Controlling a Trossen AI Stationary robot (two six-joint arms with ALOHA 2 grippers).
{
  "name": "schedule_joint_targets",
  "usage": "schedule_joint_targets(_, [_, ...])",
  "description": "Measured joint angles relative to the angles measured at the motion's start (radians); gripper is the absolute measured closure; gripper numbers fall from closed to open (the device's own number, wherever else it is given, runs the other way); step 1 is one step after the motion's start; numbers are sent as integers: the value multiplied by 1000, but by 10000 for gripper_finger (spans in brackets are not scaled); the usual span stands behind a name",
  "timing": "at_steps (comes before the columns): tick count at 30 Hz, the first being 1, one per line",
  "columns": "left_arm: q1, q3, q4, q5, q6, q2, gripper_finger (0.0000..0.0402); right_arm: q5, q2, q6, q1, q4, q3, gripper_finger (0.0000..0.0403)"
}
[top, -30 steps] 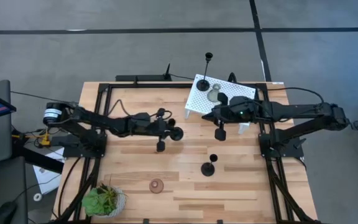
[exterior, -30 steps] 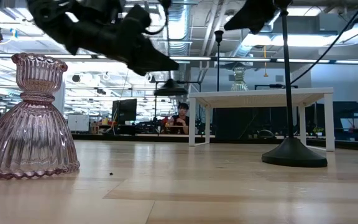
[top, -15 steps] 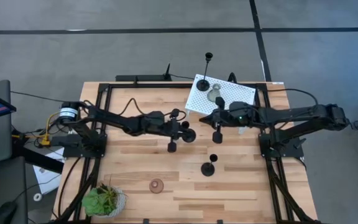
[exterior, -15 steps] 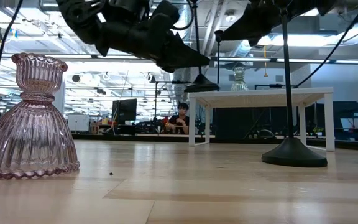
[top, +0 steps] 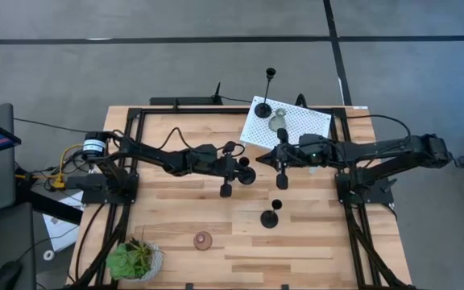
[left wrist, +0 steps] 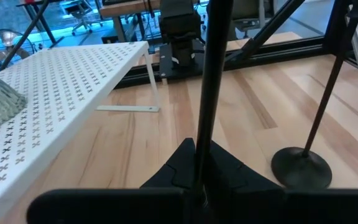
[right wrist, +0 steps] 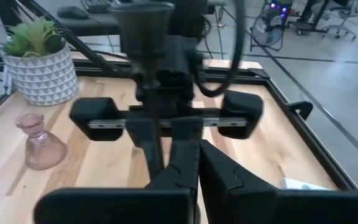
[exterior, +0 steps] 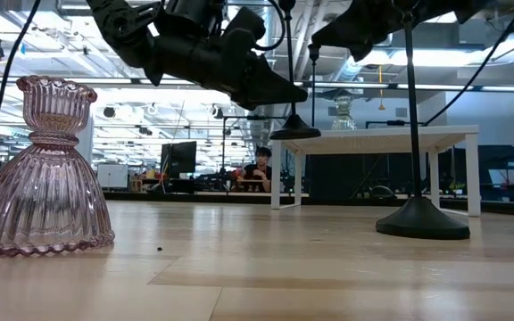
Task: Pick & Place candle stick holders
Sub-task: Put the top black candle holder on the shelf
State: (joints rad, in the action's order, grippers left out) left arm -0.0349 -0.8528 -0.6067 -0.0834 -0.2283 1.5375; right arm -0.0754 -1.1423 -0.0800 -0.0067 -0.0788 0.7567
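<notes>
My left gripper [top: 246,167] is over mid-table, shut on a tall black holder [exterior: 294,133] lifted clear. My right gripper [top: 269,158] faces it from the right and stands higher [exterior: 321,40]. Its fingers meet [right wrist: 191,149] beside that holder's upper shaft, below the cup [right wrist: 145,17]. A second tall holder [top: 271,217] stands on its base on the table. A third [top: 270,74] and the grey-green squat one [top: 278,122] stand on the white stand [top: 304,121]. The pinkish squat one [top: 204,239] stands near the front edge. My left gripper pinches the holder's thin shaft [left wrist: 205,140] between its two fingers, low down, a little above the round base. The fingers come level from the table's left and lie across the shaft. The holder hangs nearly upright, base down, clear of the table. My right gripper is close to the upper shaft [right wrist: 157,152], but I cannot tell whether it touches it.
The white stand fills the far right of the table. A potted plant [top: 135,259] sits at the near left corner. The black frame rails [top: 135,161] run along the table's sides. Bare wood lies between the pink holder and the standing tall one.
My left gripper has carried the tall holder toward the table's right edge, at about the same height and still nearly upright. My right gripper has moved toward the table's left edge, closing on the left gripper and the held holder.
</notes>
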Motion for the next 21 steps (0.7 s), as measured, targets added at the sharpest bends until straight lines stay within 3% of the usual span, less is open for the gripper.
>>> schedule_joint_targets(10, [2, 0, 9, 0, 6, 0, 388, -4, -157, -24, 41, -151, 6, 333])
schedule_joint_targets(21, [2, 1, 26, 0, 8, 0, 388, -2, -150, -15, 42, -158, 11, 272])
